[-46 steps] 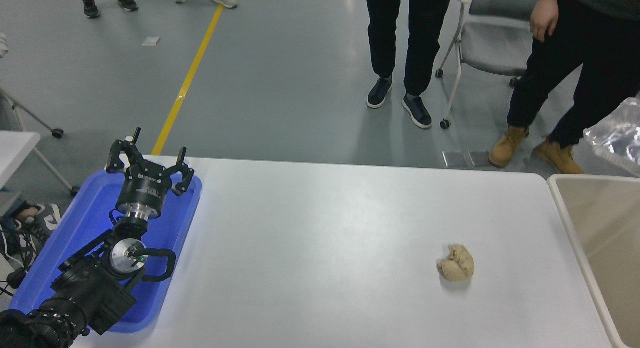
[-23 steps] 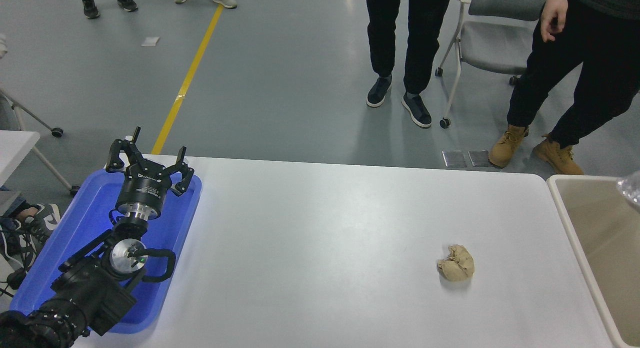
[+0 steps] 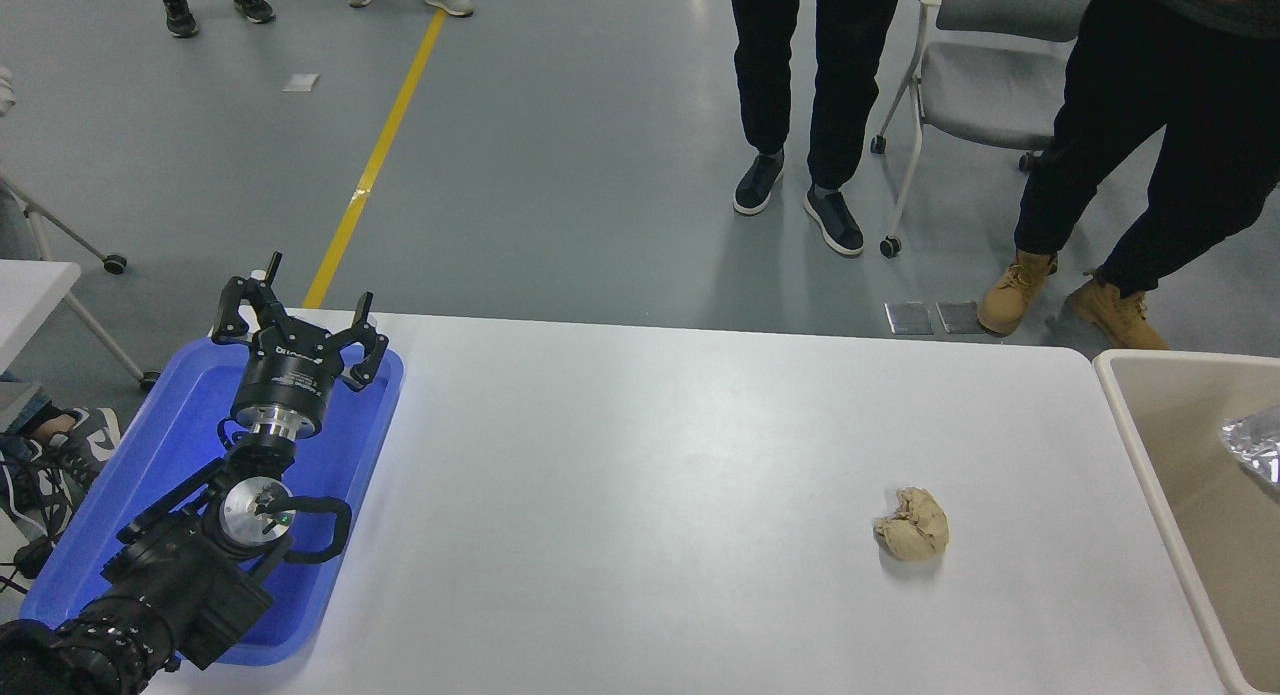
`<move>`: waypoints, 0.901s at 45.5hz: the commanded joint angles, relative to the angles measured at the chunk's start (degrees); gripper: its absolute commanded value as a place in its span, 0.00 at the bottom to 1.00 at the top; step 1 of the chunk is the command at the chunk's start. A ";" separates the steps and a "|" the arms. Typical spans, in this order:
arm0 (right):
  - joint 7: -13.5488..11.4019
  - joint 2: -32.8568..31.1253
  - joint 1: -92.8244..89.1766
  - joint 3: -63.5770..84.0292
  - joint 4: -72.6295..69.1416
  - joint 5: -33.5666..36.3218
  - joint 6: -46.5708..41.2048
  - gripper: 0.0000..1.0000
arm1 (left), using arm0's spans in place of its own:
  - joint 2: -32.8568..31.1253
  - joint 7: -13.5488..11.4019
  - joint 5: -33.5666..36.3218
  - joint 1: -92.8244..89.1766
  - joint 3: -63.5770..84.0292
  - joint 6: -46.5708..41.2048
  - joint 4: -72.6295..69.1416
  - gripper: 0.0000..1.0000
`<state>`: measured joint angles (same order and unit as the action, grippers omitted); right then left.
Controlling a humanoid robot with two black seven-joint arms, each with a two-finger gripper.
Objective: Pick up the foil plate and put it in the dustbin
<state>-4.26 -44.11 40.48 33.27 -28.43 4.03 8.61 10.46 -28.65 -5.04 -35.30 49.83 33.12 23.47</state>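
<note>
The foil plate (image 3: 1256, 447) is at the dustbin (image 3: 1130, 415), showing as a crinkled silver patch against the beige interior right at the picture's right edge, and from here I can't tell whether it is still held, has settled on the bottom or is resting against something. The dustbin sits off the right end of the worktop (image 3: 640, 495). My right arm is out of sight. My left gripper (image 3: 297, 322) is parked over the blue tray (image 3: 150, 475) at the worktop's near-left corner, fingers spread and holding nothing. A crumpled tan paper ball (image 3: 912, 525) lies alone toward the right side of the worktop, well apart from the tray. I can't judge whether the job is done, since I can't tell if the plate has been let go into the bin. People's legs (image 3: 800, 95) stand beyond the far edge.
</note>
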 commanded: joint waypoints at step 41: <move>0.04 -1.07 34.30 0.13 -5.40 -12.20 -4.04 1.00 | 0.00 0.00 -0.06 0.06 0.00 0.02 0.00 1.00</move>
<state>-4.21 -46.22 61.53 33.16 -30.51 -1.18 7.35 10.46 -28.65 -5.03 -35.31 49.83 33.12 23.46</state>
